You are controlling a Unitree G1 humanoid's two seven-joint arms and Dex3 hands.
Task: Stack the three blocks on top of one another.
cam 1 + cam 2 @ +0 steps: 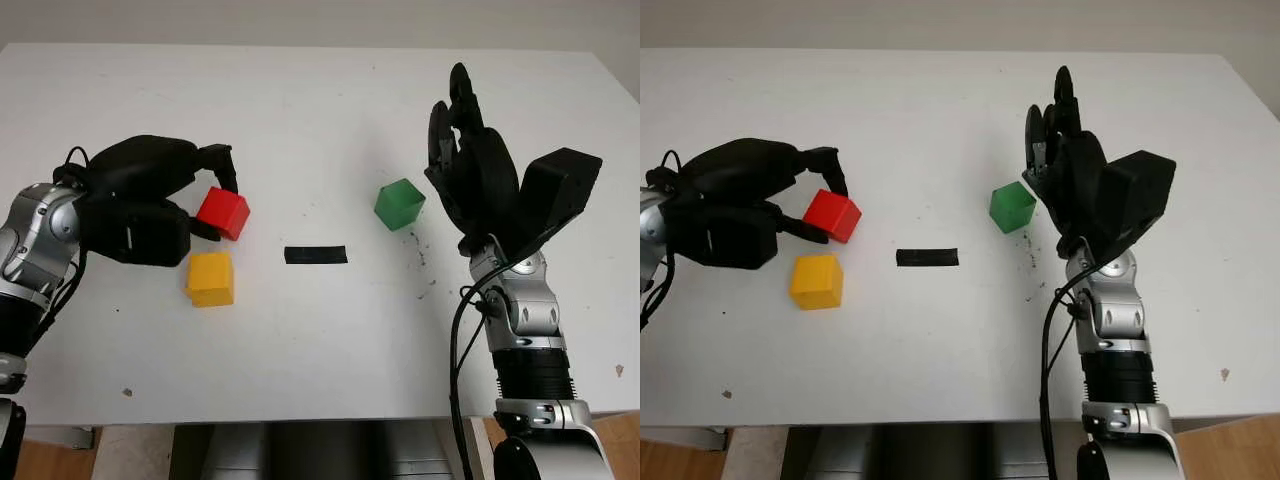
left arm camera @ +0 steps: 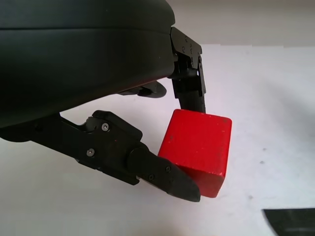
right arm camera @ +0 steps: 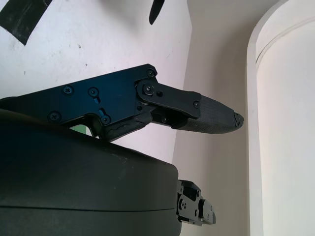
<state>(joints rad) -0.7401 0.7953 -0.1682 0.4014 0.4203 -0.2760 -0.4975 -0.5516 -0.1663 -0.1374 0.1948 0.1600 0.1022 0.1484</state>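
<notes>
My left hand (image 1: 219, 206) is shut on the red block (image 1: 226, 214) at the table's left; one finger (image 2: 189, 91) presses its far side and another (image 2: 167, 177) its near side. The red block is tilted, and sits just behind the yellow block (image 1: 210, 278), which lies on the table. Right of centre, the green block (image 1: 400, 204) stands alone. My right hand (image 1: 468, 150) is open, held about level and pointing forward just to the right of the green block and apart from it.
A strip of black tape (image 1: 316, 254) lies flat between the yellow and green blocks. The white table (image 1: 320, 100) stretches far behind the blocks, and its front edge runs close to my arms.
</notes>
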